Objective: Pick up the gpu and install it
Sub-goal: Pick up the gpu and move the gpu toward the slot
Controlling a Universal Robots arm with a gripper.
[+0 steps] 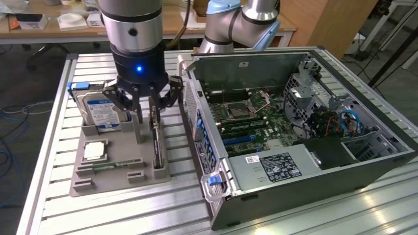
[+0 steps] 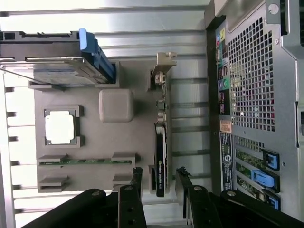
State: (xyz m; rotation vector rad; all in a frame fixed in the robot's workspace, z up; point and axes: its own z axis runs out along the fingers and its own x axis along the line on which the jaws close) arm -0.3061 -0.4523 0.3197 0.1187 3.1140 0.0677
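The gpu (image 1: 156, 143) stands on edge in a slot along the side of a grey holder tray (image 1: 121, 183) nearest the computer case. In the wrist view the gpu (image 2: 160, 142) is a thin dark card with its silver end bracket (image 2: 164, 61) at the far end. My gripper (image 1: 153, 110) hangs directly over the card, open. Its two black fingertips (image 2: 137, 173) stand one on each side of the card's near end, with the gripper (image 2: 159, 173) centred on it. Nothing is held.
The tray also holds a hard drive with a blue label (image 1: 101, 110), a square silver processor (image 1: 96, 151) and a green memory stick (image 1: 111, 166). The open computer case (image 1: 365, 161) lies to the exterior view's right, close beside the tray, with its motherboard (image 1: 255, 122) exposed.
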